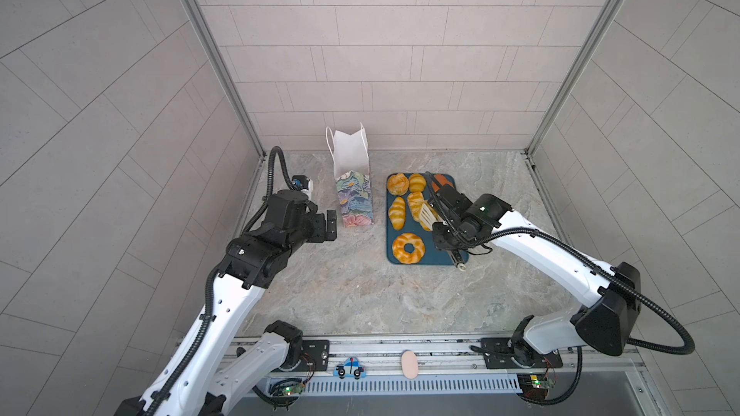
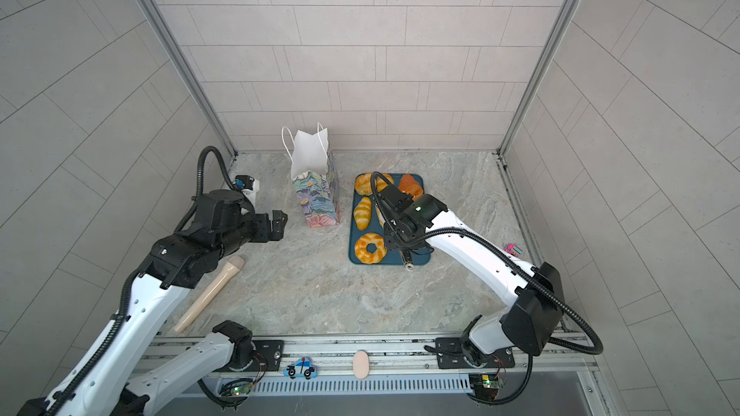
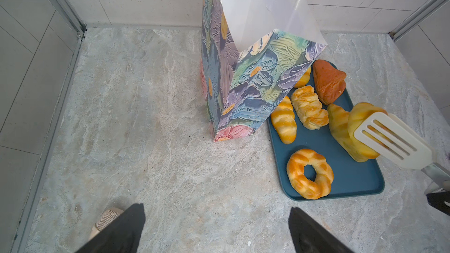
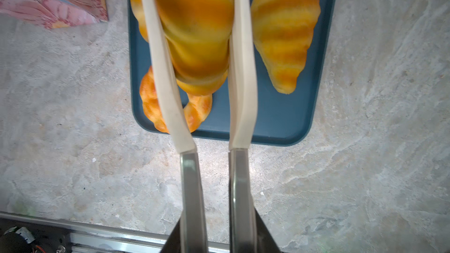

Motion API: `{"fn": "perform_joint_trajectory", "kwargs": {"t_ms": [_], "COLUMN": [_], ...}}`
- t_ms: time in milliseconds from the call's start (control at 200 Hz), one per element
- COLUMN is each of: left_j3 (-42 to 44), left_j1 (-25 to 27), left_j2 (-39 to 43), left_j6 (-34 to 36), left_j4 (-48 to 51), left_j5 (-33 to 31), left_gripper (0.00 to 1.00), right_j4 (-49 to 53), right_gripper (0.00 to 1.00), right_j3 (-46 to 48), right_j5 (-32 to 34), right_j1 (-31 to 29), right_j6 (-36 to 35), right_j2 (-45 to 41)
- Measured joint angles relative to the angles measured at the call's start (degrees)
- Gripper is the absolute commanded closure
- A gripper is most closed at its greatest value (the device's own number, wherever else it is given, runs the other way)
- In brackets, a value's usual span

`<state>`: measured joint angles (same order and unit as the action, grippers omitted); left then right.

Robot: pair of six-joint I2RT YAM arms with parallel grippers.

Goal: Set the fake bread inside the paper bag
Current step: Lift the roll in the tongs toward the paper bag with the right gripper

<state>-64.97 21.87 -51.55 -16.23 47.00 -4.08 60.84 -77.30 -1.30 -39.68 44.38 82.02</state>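
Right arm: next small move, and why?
Probably lift and swing left toward the paper bag and its open top. The right gripper is shut on the tongs, which pinch a croissant over the tray. The bag stands upright beside the tray.

fake bread (image 1: 408, 248): glossy golden, clustered | paper bag (image 1: 357, 204): floral, upright, open

A: Enclosure logged?
B: Yes. Beyond the left pincer (image 1: 331, 226) you have a back wall (image 1: 384, 54) of pale grey tiles. Matching side walls (image 1: 100, 114) flank it, meeting at aluminium corner posts (image 1: 216, 58).
A: Surface?
B: Marbled grey stone-look tabletop (image 1: 360, 294) beneath the pincer, and an aluminium rail (image 1: 440, 354) along the near edge. Light is even, shadows soft.
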Motion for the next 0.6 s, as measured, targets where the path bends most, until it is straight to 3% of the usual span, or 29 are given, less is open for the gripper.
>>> {"fn": "perform_joint_trajectory", "kwargs": {"t_ms": [600], "left_j3": [1.05], "left_j1": [-2.19], "left_j2": [-0.26], "left_j6": [-1.77], "left_j4": [-1.22], "left_j5": [1.44], "left_gripper": [0.00], "right_j4": [-8.61], "right_gripper": [0.67], "right_j3": [-10.91], "right_j5": [-6.12], "right_j1": [-0.72], "right_j6": [-2.56], "right_j2": [0.11]}}
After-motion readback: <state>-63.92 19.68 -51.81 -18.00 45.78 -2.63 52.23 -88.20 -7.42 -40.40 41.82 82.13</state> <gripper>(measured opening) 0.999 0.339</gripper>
